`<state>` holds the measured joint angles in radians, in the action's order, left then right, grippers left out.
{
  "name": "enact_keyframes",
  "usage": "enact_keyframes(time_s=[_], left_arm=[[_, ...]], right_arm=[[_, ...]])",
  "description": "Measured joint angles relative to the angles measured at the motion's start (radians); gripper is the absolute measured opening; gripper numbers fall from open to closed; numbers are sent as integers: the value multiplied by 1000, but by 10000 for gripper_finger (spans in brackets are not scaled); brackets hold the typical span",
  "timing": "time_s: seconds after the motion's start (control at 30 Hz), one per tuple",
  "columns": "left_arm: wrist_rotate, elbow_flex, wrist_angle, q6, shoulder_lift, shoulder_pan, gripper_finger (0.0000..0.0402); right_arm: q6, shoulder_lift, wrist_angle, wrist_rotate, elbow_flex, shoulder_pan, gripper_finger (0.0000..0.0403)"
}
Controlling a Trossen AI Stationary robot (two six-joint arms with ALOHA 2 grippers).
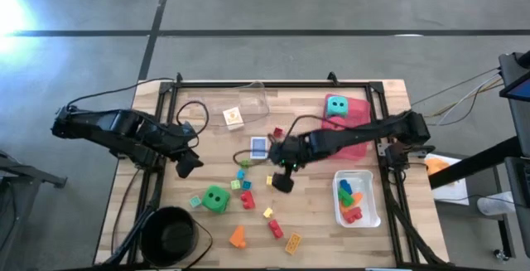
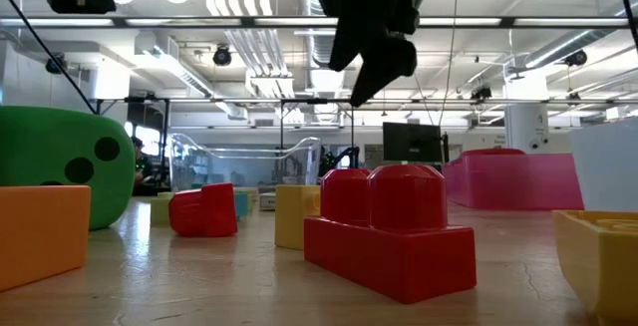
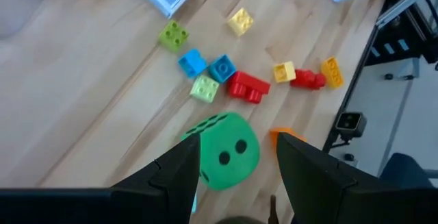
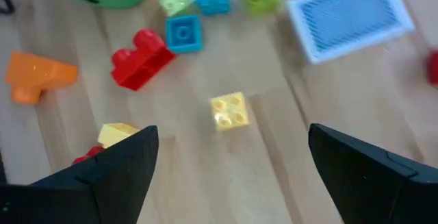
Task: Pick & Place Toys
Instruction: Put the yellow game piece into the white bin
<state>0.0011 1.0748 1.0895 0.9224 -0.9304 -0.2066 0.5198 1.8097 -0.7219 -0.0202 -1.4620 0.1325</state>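
Observation:
Small bricks lie loose on the wooden table (image 1: 315, 221): a yellow one (image 4: 228, 109), a red one (image 4: 140, 58), blue ones (image 4: 183, 32), an orange one (image 4: 37, 77). A blue card box (image 1: 259, 147) lies flat near them. A green die (image 1: 217, 198) rests on the table, and a teal die (image 1: 336, 105) sits on the pink tray (image 1: 362, 142). My right gripper (image 4: 233, 133) hangs open above the yellow brick, clear of it. My left gripper (image 3: 238, 145) is open in the air at the table's left, the green die (image 3: 222, 148) showing beyond its fingers.
A white tray (image 1: 370, 217) at the near right holds several bricks. A black bowl (image 1: 170, 234) stands at the near left corner. A clear tray (image 1: 248, 97) and a small pale cube (image 1: 233, 117) are at the far side. Cables lie by the left arm.

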Motion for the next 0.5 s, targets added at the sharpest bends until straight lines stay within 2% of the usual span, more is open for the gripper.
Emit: enact_keyframes(time_s=[0.23, 0.5], left_arm=[[2, 0, 17, 30, 27, -46, 197], [2, 0, 16, 54, 37, -89, 197]], right_arm=[[-26, 87, 151, -30, 0, 60, 369], [-26, 195, 187, -40, 0, 68, 369]])
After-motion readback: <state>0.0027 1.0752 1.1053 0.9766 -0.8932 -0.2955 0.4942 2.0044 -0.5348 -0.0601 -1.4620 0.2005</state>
